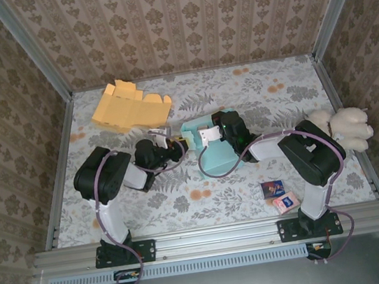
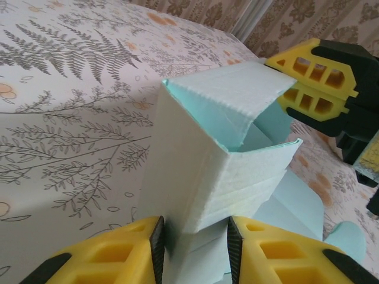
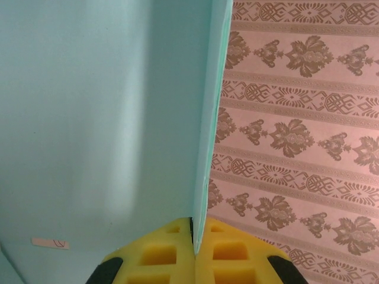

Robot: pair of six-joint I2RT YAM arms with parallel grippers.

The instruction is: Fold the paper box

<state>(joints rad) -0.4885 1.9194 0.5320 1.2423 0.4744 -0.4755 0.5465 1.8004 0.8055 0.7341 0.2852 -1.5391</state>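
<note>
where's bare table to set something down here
Bare: the far strip between orange cardboard and right wall, behind the teal box; the near middle between the arm bases. Crowded: centre around the box; right side with plush toy and small packs.

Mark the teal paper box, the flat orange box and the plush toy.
teal paper box (image 2: 254, 177), left wrist view, near wall.
flat orange box (image 1: 125, 109), top external view, middle panel.
plush toy (image 1: 346, 127), top external view, body.
</note>
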